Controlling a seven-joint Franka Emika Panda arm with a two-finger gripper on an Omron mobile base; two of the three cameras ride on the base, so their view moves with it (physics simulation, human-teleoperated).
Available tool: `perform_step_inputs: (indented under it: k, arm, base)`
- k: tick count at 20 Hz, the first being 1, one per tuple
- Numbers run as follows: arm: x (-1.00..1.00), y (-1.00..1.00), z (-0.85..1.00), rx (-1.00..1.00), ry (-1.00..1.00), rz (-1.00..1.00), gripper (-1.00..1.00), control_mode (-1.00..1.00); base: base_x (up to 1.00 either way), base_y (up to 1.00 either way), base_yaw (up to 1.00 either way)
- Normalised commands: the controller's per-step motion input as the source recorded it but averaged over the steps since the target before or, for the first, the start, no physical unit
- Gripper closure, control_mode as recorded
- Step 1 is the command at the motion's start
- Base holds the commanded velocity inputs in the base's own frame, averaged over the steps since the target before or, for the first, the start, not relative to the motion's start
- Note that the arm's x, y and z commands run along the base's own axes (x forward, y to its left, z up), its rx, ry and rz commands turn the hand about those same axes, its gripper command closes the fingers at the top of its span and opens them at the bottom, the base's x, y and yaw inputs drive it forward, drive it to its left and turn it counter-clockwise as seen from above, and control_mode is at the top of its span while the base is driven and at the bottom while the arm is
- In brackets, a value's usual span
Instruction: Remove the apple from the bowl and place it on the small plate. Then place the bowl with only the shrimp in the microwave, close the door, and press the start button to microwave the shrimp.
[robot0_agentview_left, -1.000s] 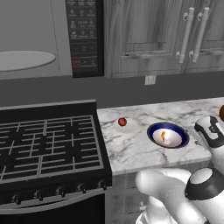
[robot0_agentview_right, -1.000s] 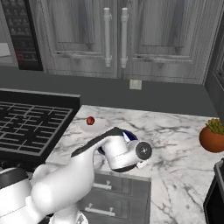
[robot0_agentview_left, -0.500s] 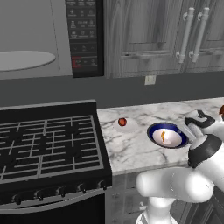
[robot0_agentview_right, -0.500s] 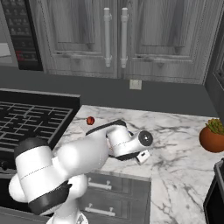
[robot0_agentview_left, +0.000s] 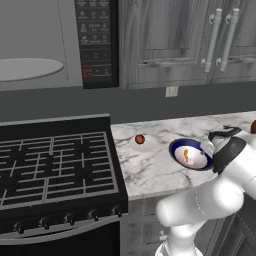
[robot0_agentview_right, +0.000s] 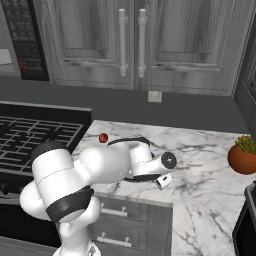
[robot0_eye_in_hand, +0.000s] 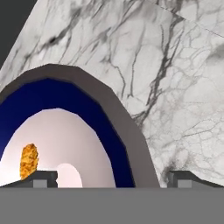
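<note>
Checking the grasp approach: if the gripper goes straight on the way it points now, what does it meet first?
Most likely the bowl: its dark rim runs between the fingertips of the gripper, with the shrimp inside. How near is unclear.

Even, flat rendered light, no clear source. Soft shadows, no glare. Base views sharp; hand view coarse & pixelated up close.

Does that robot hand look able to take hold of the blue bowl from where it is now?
Probably yes. In the hand view the bowl rim runs between the two fingertips, which stand apart on either side of it. Inside lies just the shrimp, away from the rim, and nothing blocks the way.
</note>
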Motion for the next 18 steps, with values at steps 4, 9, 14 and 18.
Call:
perform_step_inputs:
  k: [4,9,14,18]
  arm:
    - [0.02,0.01,-0.06,0.0,0.0,0.0,-1.0,-1.0]
    - [-0.14,0.0,0.0,0.0,-0.04,0.0,-1.0,-1.0]
    - [-0.03,0.04,-0.02,0.0,-0.01,0.0,-1.0,-1.0]
    - [0.19,0.33,-0.09,0.0,0.01,0.0,-1.0,-1.0]
  base:
    - [0.0,0.0,0.0]
    - [0.0,0.0,0.0]
    - [0.0,0.0,0.0]
    - [0.0,0.0,0.0]
